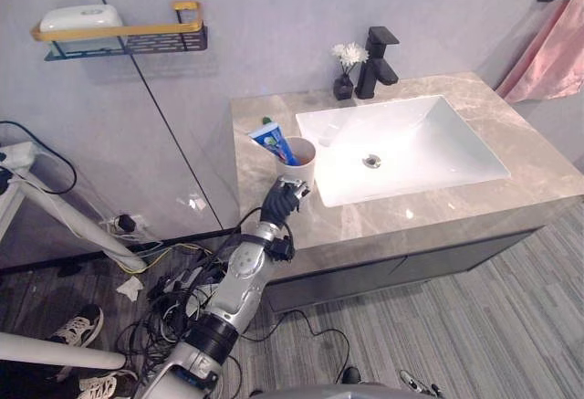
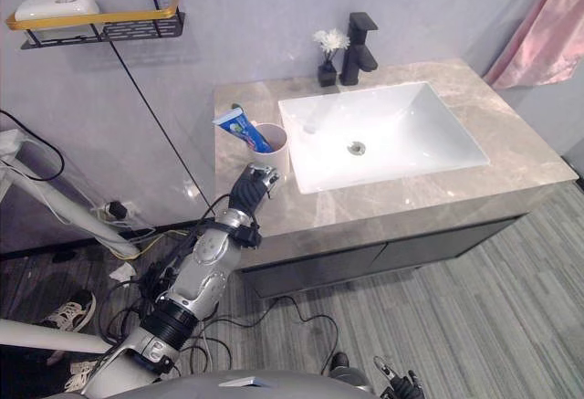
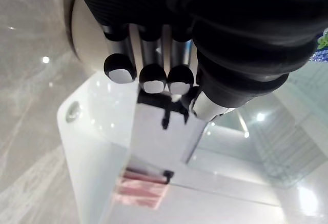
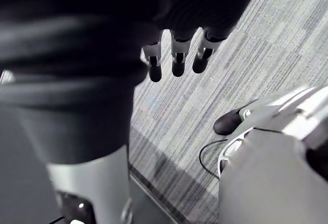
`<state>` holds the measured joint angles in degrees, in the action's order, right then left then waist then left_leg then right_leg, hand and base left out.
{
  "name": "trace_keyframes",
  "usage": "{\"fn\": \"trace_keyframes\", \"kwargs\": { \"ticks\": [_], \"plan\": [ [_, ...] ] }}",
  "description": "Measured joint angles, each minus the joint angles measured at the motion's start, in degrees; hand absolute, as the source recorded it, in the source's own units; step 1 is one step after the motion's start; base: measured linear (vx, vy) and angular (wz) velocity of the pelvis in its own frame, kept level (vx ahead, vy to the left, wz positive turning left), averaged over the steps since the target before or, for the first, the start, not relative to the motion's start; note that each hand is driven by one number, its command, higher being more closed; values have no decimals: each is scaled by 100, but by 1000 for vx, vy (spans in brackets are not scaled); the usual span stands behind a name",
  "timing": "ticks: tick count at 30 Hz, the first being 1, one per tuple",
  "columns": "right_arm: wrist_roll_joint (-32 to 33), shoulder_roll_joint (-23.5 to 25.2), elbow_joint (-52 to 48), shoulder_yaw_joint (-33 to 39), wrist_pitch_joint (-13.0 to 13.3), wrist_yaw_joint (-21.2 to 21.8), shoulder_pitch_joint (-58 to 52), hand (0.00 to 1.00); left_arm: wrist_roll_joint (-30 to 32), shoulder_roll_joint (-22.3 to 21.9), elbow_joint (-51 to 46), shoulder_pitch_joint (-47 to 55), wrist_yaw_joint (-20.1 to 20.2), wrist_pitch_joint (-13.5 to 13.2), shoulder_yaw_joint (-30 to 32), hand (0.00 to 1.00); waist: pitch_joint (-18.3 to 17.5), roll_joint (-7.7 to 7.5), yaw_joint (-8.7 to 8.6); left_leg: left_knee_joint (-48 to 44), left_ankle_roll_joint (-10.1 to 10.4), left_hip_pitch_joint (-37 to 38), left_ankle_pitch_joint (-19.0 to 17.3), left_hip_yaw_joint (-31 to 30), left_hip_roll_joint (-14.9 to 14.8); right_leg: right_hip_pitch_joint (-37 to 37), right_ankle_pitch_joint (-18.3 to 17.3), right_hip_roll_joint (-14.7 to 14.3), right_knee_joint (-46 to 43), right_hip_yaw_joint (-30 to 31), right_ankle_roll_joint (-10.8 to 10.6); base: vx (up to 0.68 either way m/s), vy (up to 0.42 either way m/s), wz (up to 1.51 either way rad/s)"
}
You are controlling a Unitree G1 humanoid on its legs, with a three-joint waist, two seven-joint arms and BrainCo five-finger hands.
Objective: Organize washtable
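Note:
A beige cup [image 1: 301,154] stands on the stone counter [image 1: 392,221], just left of the white sink [image 1: 319,123]. A blue toothpaste tube [image 1: 272,139] leans out of the cup to the left. My left hand [image 1: 281,203] is at the counter's front edge, right against the near side of the cup. Its fingers [image 3: 154,80] are curled with the cup's wall [image 3: 84,34] beyond them, and nothing lies between fingers and thumb. My right hand [image 4: 177,60] hangs low over the floor with relaxed fingers.
A black tap [image 1: 376,61] and a small dark vase with white flowers [image 1: 345,72] stand behind the sink. A wall shelf [image 1: 128,36] at the left carries a white soap box [image 1: 80,18]. A pink towel [image 1: 557,47] hangs at the right. Cables and a person's shoes [image 1: 78,328] are on the floor at left.

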<state>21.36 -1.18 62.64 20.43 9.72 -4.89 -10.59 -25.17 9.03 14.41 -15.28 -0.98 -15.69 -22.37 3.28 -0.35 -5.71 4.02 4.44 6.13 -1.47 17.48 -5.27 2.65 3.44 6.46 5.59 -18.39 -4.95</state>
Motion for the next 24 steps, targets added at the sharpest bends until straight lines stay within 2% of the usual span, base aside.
{"fn": "trace_keyframes", "kwargs": {
  "ticks": [7,18,24],
  "plan": [
    [1,3,-11,55,-4,15,-6,0,323,16,329,-269,-115,-7,250,100,7,10,-25,-2,0,-77,0,44,-2,-97,19,-6,-6,47,1,0,-1,-3],
    [-1,28,-9,209,-31,54,-6,0,327,67,415,-297,-237,-7,581,100,9,11,-12,-11,-1,-80,-1,81,5,-112,62,2,-2,50,-6,-3,1,-1],
    [-1,27,-7,232,-32,107,-9,0,309,56,-45,38,-153,-22,679,100,12,17,-5,-30,-2,-75,0,63,3,-95,63,1,-6,43,-4,0,0,0]
  ]
}}
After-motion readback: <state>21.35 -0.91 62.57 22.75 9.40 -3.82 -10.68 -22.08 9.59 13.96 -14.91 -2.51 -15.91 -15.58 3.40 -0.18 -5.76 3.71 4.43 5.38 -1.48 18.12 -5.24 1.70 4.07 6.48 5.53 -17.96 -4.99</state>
